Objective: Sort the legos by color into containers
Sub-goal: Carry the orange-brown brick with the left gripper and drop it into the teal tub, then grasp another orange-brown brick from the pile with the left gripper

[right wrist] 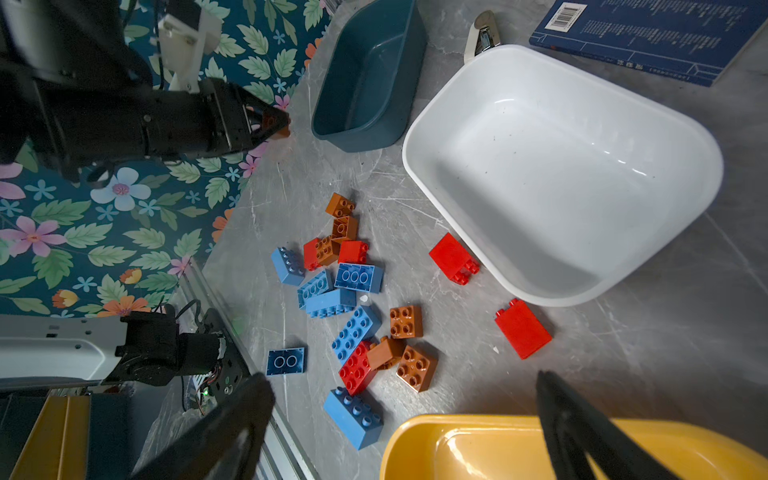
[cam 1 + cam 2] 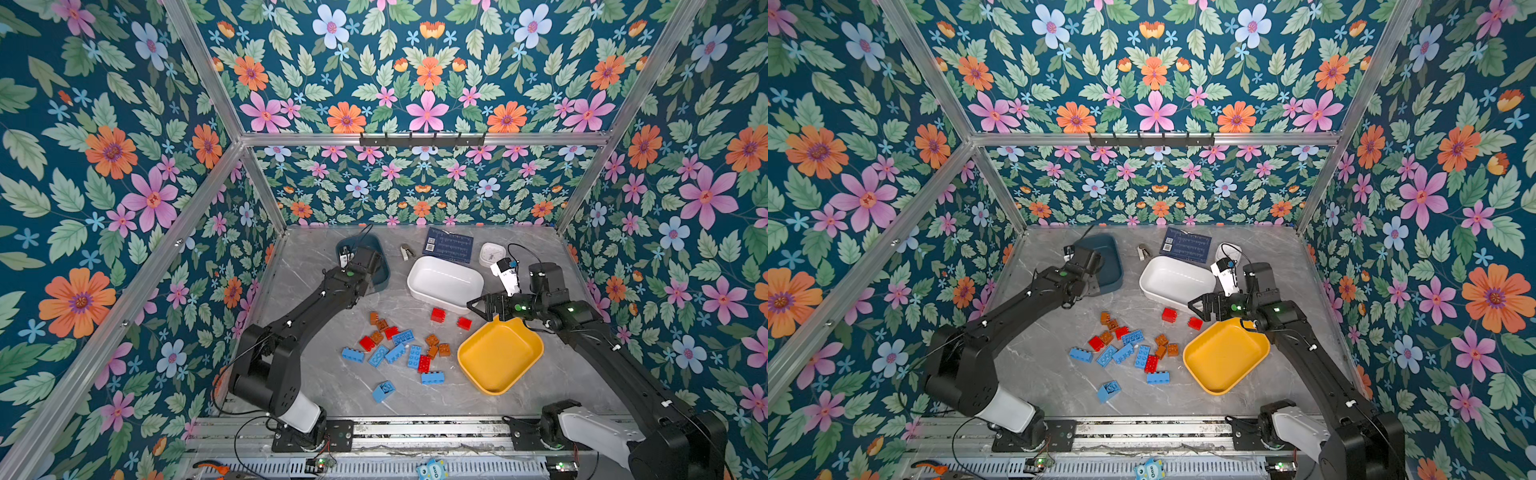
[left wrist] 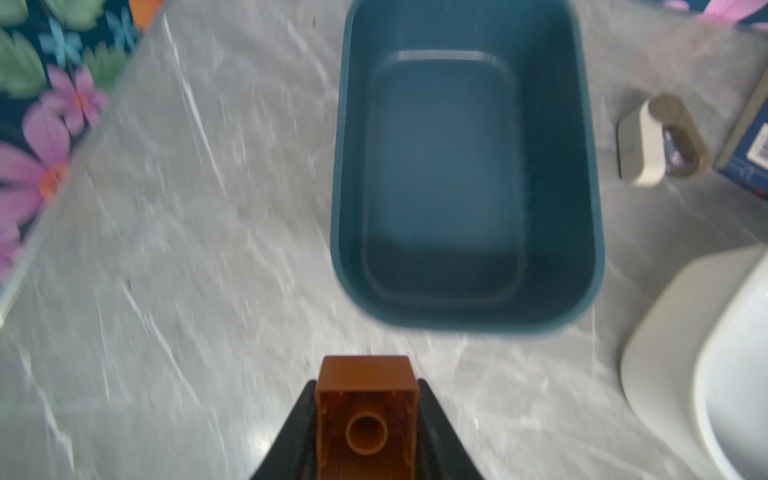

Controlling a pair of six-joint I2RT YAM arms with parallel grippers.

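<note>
My left gripper is shut on a short orange-brown lego, its hollow underside facing the camera. It hangs over bare table just short of the empty dark teal container; the right wrist view shows this gripper beside that tub. Several blue, red and orange-brown legos lie loose mid-table. Two red ones lie by the empty white container. My right gripper stands open and empty above the far rim of the empty yellow container.
A flat dark blue card, a small white clock and a small beige clip-like item lie at the back. Floral walls with metal posts close in three sides. A metal rail runs along the front edge.
</note>
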